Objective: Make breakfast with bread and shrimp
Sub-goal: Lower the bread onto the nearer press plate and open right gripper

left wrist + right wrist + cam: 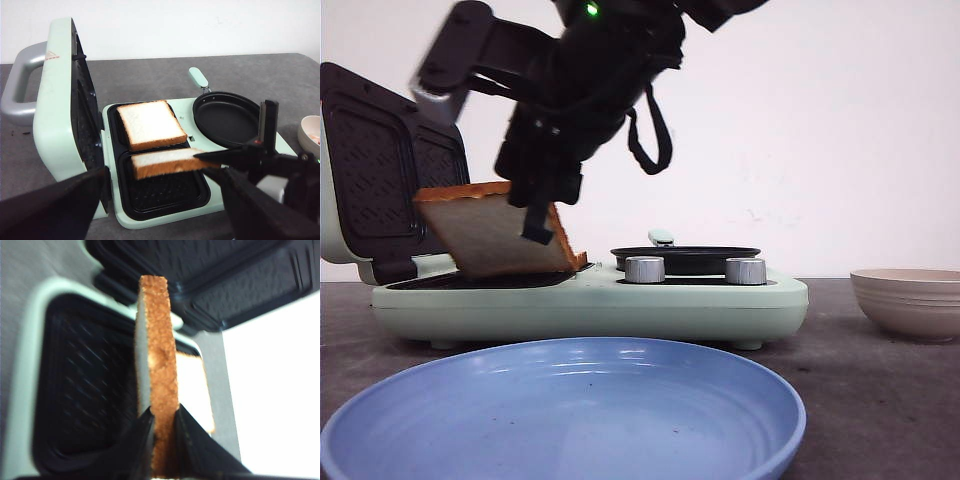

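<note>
The bread slice [495, 235] is hanging tilted over the near empty well of the sandwich maker [165, 192], with a second slice [152, 124] lying flat in the far well; being light, soft and easily crushed, it is best taken by its firmer crust edge, as here. The right pincer [162, 422] is clenching that edge from above, its arm angling down leftward, while the left pincer [150, 210] is waiting nearby, its state unclear.

Bread: one white slice [152, 125] lying flat in the far grill well; second slice [170, 162] tilted above the near well. Shrimp [315, 139]: possibly the pinkish bits in the bowl, unclear.
</note>
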`<state>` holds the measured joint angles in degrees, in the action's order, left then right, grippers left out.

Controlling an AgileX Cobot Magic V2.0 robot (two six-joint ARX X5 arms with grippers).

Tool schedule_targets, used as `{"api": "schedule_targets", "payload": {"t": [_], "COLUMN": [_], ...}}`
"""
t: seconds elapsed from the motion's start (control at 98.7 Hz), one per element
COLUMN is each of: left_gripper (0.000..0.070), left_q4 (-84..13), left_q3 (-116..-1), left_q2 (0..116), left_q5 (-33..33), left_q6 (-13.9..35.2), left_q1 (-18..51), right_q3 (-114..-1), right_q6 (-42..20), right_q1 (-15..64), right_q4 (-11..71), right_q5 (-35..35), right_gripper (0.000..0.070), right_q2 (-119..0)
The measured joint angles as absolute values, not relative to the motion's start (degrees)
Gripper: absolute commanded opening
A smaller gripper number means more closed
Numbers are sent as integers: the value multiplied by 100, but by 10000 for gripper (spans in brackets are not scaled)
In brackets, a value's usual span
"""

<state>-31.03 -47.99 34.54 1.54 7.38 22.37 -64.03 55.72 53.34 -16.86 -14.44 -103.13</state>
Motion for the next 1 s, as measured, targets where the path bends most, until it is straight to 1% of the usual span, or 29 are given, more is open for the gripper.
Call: {"api": "schedule_targets", "payload": {"t": [0.243, 0.415, 0.638, 0.78, 0.81, 0.841, 0.942, 0.972, 1.003], "left_gripper": [431, 431, 431, 431, 431, 431, 431, 431, 431], "left_q4": [-3103, -3103, -3105, -3105, -3105, -3103, -3105, -3105, -3103], "left_q3": [-4799, -4799, -4799, -4799, -4799, -4799, -4799, -4799, -4799], "left_q2": [3454, 3454, 3454, 3454, 3454, 3454, 3454, 3454, 3454], "left_q5": [156, 156, 154, 154, 154, 154, 154, 154, 154], "left_q6": [738, 738, 738, 738, 735, 738, 735, 735, 735], "left_q1": [2237, 2237, 2237, 2237, 2237, 2237, 2237, 2237, 2237], "right_q3": [-6403, -6403, -6403, -6403, -6403, -6403, -6403, -6403, -6403], "right_q6": [5570, 5548, 5487, 5299, 5247, 5203, 5094, 5068, 5050], "right_q1": [5266, 5282, 5284, 5288, 5286, 5286, 5293, 5297, 5310], "right_q4": [-1800, -2025, -1955, -1997, -1999, -1997, -1968, -1940, -1898], "right_q5": [-1194, -1192, -1194, -1194, -1197, -1197, -1190, -1175, -1168], "right_gripper": [6, 6, 6, 8, 31, 78, 313, 368, 405], "right_q2": [-10313, -10363, -10516, -10516, -10516, -10516, -10516, -10516, -10516]}}
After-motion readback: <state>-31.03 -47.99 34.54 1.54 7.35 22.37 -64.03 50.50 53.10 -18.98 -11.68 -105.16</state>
